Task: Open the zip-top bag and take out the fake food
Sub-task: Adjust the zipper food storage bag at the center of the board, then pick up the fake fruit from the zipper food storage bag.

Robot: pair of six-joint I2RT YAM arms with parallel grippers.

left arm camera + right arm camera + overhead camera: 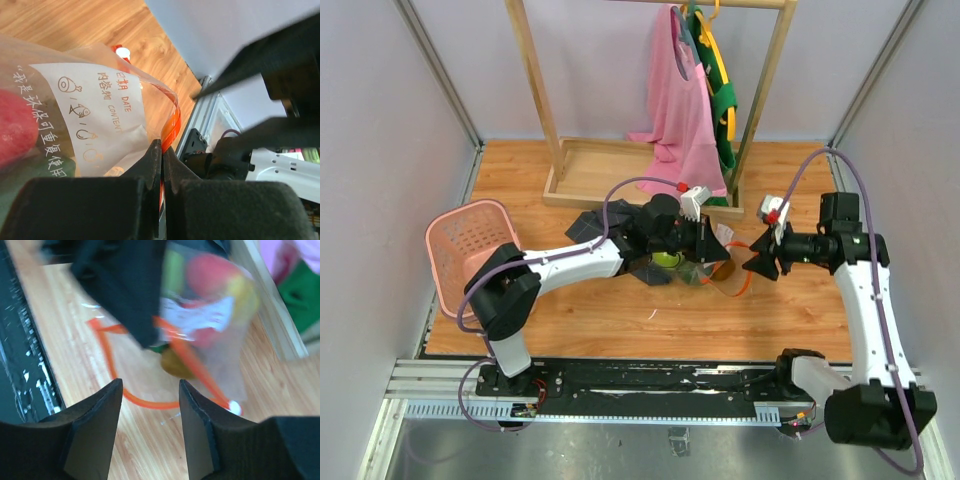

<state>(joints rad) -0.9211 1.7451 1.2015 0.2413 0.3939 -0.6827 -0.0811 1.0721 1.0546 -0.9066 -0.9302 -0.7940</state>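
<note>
So here's where I'm at: my left gripper (162, 150) has its jaws pressed tight together, pinching the zip-top bag (90, 100) right at the orange zip strip (171, 127), which runs straight in between the pads. The white label (95, 115) with the little fish icons sits just beside my grip. My right gripper (150, 390) has its jaws spread with nothing between them. It hangs just off the bag's mouth, where the strip bows out in a loop over the wooden table (620, 320). The bag is mid-table between my two grippers, just in front of the wooden rack's base (610, 175). The fake food (207, 270) is all inside the plastic. I can make out a red-yellow piece, a lime green one and something brownish near the bottom, though the right wrist view is pretty blurry. The pink basket (470, 245) is way off on my left.
</note>
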